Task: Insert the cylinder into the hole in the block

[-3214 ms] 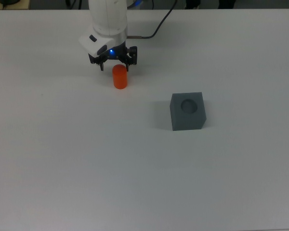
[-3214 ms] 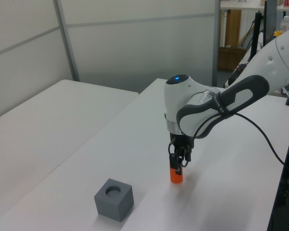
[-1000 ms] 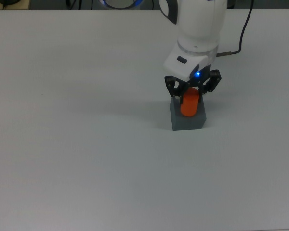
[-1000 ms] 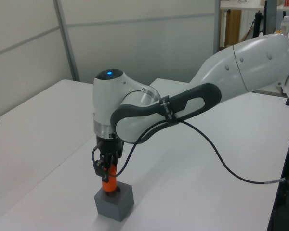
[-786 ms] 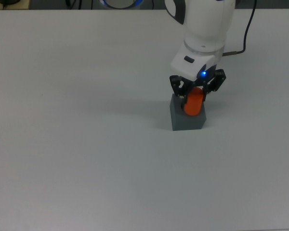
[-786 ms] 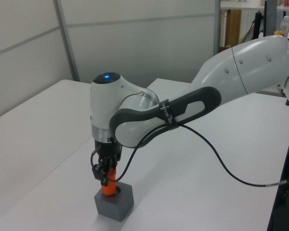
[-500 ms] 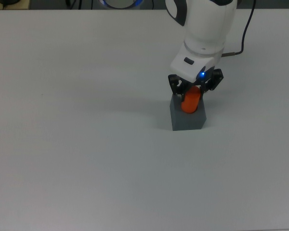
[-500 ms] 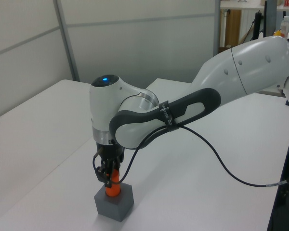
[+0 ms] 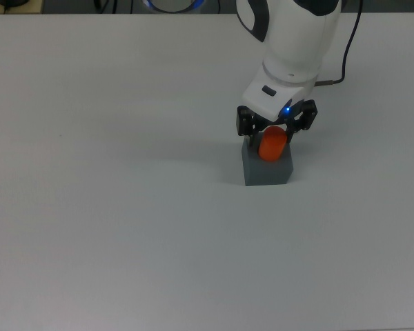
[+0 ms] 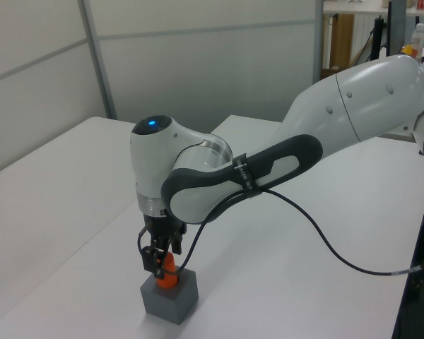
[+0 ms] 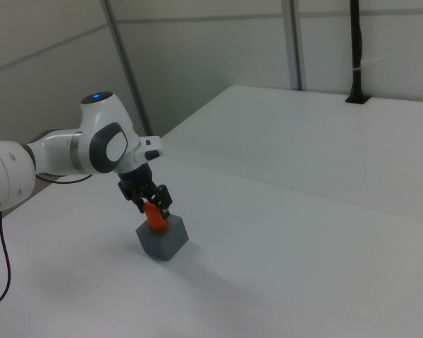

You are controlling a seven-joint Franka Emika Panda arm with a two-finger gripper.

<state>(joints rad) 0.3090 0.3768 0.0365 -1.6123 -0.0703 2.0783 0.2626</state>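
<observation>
Cylinder: small bright orange matte cylinder (image 9: 272, 146) with rounded ends, lower end sunk into the block's top face, upper part standing proud of it.
Block: dark grey matte cube (image 9: 266, 167) resting flat on the white desk (image 9: 110, 207); its round hole is hidden by the cylinder in all three views.
Tool: black two-finger tool (image 9: 275, 128) directly above the block, its fingers on either side of the cylinder's upper end; they are open, not clamped on the cylinder.
Cylinder axis: leaning, not upright. In the left view (image 10: 167, 272) the top leans toward the left view's left, up into the tool (image 10: 160, 256); in the right view (image 11: 154, 217) the top leans toward the right view's left.
Key relation: cylinder lies straight below the tool and between its fingers, long axis close to vertical but off the hole's axis by a visible tilt.
Step (judgement): insertion done, cylinder in the hole and released.
Next move needs (judgement): lift the open tool away from the cylinder.
Risk (judgement): a finger may catch the cylinder on the way up, or nudge the block (image 11: 162, 238) across the desk.
Arm: white Franka arm (image 10: 283, 152) with a black cable (image 10: 318, 244) trailing behind, well apart from the block.
</observation>
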